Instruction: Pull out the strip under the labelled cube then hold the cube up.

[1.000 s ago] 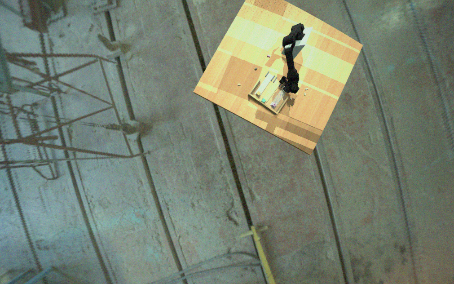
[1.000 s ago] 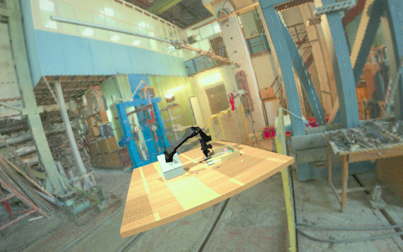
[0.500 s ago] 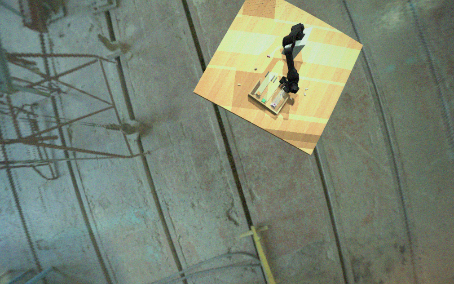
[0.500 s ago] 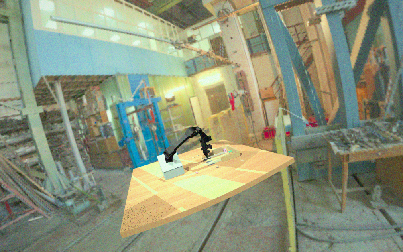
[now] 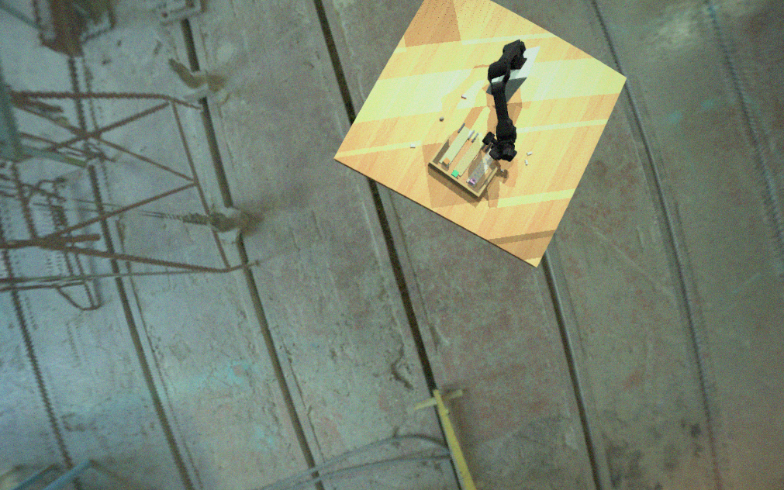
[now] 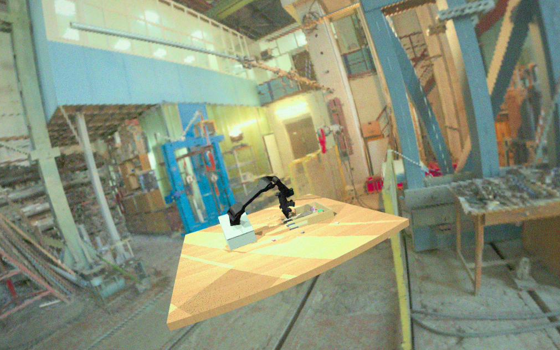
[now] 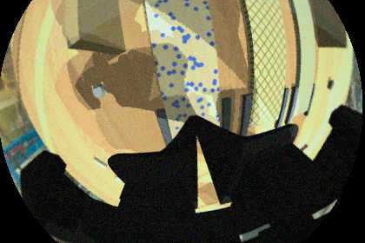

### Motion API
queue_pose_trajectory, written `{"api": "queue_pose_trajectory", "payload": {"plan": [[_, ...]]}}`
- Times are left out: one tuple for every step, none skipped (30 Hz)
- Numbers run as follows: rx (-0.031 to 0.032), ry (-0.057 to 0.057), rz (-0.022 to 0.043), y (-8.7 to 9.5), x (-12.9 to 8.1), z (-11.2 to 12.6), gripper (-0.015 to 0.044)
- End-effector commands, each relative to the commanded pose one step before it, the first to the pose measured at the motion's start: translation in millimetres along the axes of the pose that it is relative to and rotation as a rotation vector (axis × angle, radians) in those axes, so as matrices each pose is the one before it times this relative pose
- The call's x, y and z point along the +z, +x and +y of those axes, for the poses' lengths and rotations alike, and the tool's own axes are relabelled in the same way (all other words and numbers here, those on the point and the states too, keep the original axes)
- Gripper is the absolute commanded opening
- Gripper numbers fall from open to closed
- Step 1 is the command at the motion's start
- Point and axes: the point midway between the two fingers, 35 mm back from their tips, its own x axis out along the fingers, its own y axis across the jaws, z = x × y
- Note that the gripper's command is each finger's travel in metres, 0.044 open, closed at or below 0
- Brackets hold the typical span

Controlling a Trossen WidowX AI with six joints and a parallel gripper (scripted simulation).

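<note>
Blue-dotted strip (image 5: 481, 170) (image 6: 304, 214) (image 7: 184, 51) looks pale, perhaps flat; its long axis runs lengthwise away from your closed hand (image 5: 500, 153) (image 6: 288, 216) (image 7: 195, 121).

Hall floor (image 5: 333, 274) (image 6: 347, 304): grey, stained, crossed by dark rails. In the top view, a rusty frame (image 5: 132, 133) is seen at left, a yellow post (image 5: 455, 441) low down. In the exterior view, the upper left is filled by a pale blue panel wall (image 6: 151, 69) under a glazed band (image 6: 138, 21) dotted with bright spots. A blue press frame (image 6: 225, 174) is set before a yellow-green wall (image 6: 251, 134), brightly lit in patches. Thick blue columns (image 6: 479, 108) are noted at right, near a cluttered workbench (image 6: 521, 207). Light is thrown in pale bands across the wooden tabletop (image 5: 565, 139) (image 6: 212, 282) (image 7: 130, 134).
</note>
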Motion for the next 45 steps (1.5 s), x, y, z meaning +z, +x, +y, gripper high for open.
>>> {"api": "queue_pose_trajectory", "payload": {"plan": [[-0.00521, -0.0018, 0.00177, 3.16, -0.01, -0.77, 0.0000], [0.00000, 0.0000, 0.00000, 0.09, 0.06, 0.03, 0.0000], [0.00000, 0.0000, 0.00000, 0.12, 0.09, 0.04, 0.0000], [0.00000, 0.0000, 0.00000, 0.08, 0.06, 0.03, 0.0000], [0.00000, 0.0000, -0.00001, 0.12, 0.12, 0.04, 0.0000], [0.00000, 0.0000, 0.00000, 0.08, 0.08, 0.03, 0.0000], [0.00000, 0.0000, -0.00001, 0.12, 0.14, 0.06, 0.0000], [0.00000, 0.0000, 0.00000, 0.08, 0.09, 0.04, 0.0000], [0.00000, 0.0000, -0.00001, 0.12, 0.16, 0.07, 0.0000], [0.00000, 0.0000, 0.00000, 0.08, 0.10, 0.04, 0.0000], [0.00000, 0.0000, -0.00001, 0.12, 0.19, 0.08, 0.0000], [0.00000, 0.0000, -0.00001, 0.08, 0.12, 0.05, 0.0000], [0.00000, 0.0000, -0.00001, 0.12, 0.23, 0.09, 0.0000], [0.00000, 0.0000, -0.00001, 0.08, 0.14, 0.06, 0.0000], [-0.00001, 0.0000, -0.00001, 0.13, 0.25, 0.02, 0.0000], [0.00000, 0.0000, -0.00001, 0.07, 0.14, 0.01, 0.0000], [-0.00001, 0.0000, -0.00001, 0.12, 0.27, 0.03, 0.0000], [0.00000, 0.0000, -0.00001, 0.08, 0.17, 0.02, 0.0000], [-0.00001, 0.0000, -0.00001, 0.13, 0.27, 0.02, 0.0000], [0.00000, 0.0000, -0.00001, 0.07, 0.15, 0.01, 0.0000], [-0.00001, 0.0000, -0.00001, 0.12, 0.27, 0.02, 0.0000], [0.00000, 0.0000, -0.00001, 0.07, 0.16, 0.01, 0.0000], [-0.00001, 0.0000, -0.00001, 0.12, 0.28, 0.02, 0.0000], [0.00000, 0.0000, -0.00001, 0.07, 0.16, 0.01, 0.0000], [-0.00001, 0.0000, -0.00001, 0.12, 0.29, 0.02, 0.0000], [0.00000, 0.0000, -0.00001, 0.07, 0.17, 0.01, 0.0000], [-0.00001, 0.0000, -0.00001, 0.12, 0.30, 0.02, 0.0000], [0.00000, 0.0000, -0.00001, 0.07, 0.17, 0.01, 0.0000], [-0.00001, 0.0000, -0.00001, 0.12, 0.31, 0.02, 0.0000], [0.00000, 0.0000, -0.00001, 0.07, 0.18, 0.01, 0.0000], [-0.00001, 0.0000, -0.00001, 0.12, 0.32, 0.02, 0.0000], [0.00000, 0.0000, 0.00001, 0.00, -0.27, 0.02, 0.0000], [0.00001, 0.0000, 0.00003, 0.01, -0.82, 0.07, 0.0000], [0.00001, 0.0000, 0.00004, 0.02, -1.01, 0.08, 0.0000], [0.00002, 0.0000, 0.00005, 0.02, -1.46, 0.10, 0.0000], [0.00002, 0.0000, 0.00006, 0.03, -1.53, 0.10, 0.0000], [0.00002, -0.0001, 0.00006, 0.03, -1.57, 0.09, 0.0000], [0.00001, -0.0001, 0.00006, 0.03, -1.57, 0.08, 0.0000], [0.00001, -0.0001, 0.00006, 0.03, -1.58, 0.07, 0.0000], [0.00001, -0.0001, 0.00006, 0.06, -1.63, 0.07, 0.0000], [0.00001, -0.0001, 0.00006, 0.06, -1.64, 0.06, 0.0000], [0.00000, 0.0000, 0.00005, 0.07, -1.49, 0.04, 0.0000], [0.00000, 0.0000, 0.00005, 0.07, -1.49, 0.03, 0.0000], [0.00000, -0.0001, 0.00006, 0.08, -1.60, 0.02, 0.0000], [0.00000, -0.0001, 0.00006, 0.08, -1.64, 0.01, 0.0000]]}}
